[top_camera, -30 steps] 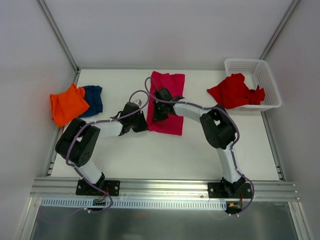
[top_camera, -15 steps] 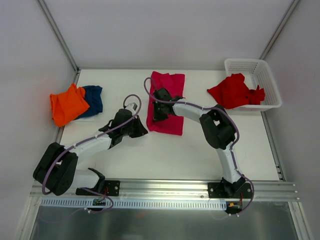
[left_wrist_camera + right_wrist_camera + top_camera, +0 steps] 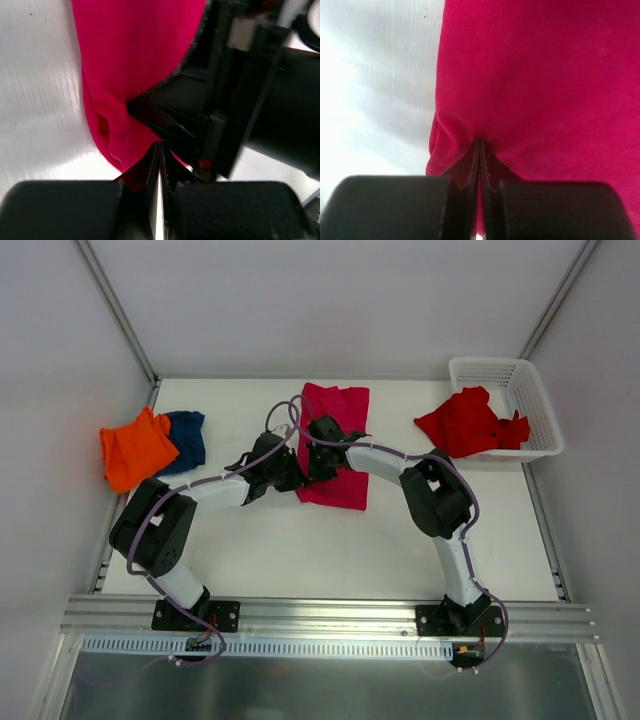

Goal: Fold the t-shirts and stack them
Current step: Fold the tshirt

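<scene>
Magenta t-shirt (image 3: 342,405) lies on the table, one edge pinched by the clenched right hand (image 3: 480,145).

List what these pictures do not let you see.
Top external: left edge of the pink t-shirt, hidden under the left gripper and right gripper.
Top external: part of the blue t-shirt, covered by the orange t-shirt.
Left wrist: the pink t-shirt's right part, behind the right gripper.

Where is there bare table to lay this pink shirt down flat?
Widest: the table strip between the pink shirt and the arm bases. Smaller: between the blue shirt and pink shirt; in front of the basket. Crowded: right gripper pinches the pink shirt's left edge.
</scene>
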`<action>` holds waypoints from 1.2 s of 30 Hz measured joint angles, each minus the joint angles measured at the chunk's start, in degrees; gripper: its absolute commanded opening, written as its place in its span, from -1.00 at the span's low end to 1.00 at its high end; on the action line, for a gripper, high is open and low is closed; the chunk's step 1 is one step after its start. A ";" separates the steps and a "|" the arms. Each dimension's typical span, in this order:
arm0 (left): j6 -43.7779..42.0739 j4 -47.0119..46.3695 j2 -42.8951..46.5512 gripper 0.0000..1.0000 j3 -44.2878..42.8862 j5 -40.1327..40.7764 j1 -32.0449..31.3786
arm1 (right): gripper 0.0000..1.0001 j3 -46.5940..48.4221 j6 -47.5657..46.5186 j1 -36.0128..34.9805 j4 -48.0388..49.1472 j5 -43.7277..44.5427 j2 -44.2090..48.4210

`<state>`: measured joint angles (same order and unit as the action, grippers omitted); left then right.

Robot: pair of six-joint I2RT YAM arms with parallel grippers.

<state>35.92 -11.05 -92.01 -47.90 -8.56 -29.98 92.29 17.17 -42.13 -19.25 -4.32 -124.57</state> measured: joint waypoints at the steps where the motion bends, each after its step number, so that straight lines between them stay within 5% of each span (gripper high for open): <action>1: -0.15 -0.02 -0.85 -1.00 -0.44 0.00 0.02 | -0.99 0.02 0.00 0.04 -0.11 0.02 0.00; 13: -1.31 -1.03 -4.79 -1.00 1.31 0.63 -0.09 | -0.99 0.02 0.07 0.17 -0.31 0.22 0.00; 26: -3.72 11.23 2.12 -1.00 3.65 9.18 -0.09 | -0.99 -1.27 0.07 0.07 0.70 0.57 0.70; 32: -3.76 13.07 3.17 -1.00 3.65 9.25 -0.09 | -0.67 -9.05 -1.40 -0.37 -0.79 5.95 7.56; 36: -3.63 13.11 7.61 -0.93 4.13 9.09 -0.11 | -0.11 -15.80 -3.19 -0.46 -5.95 11.17 18.14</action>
<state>32.29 2.07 -84.40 -43.77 0.54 -30.09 76.49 13.98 -42.59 -25.19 6.85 -106.43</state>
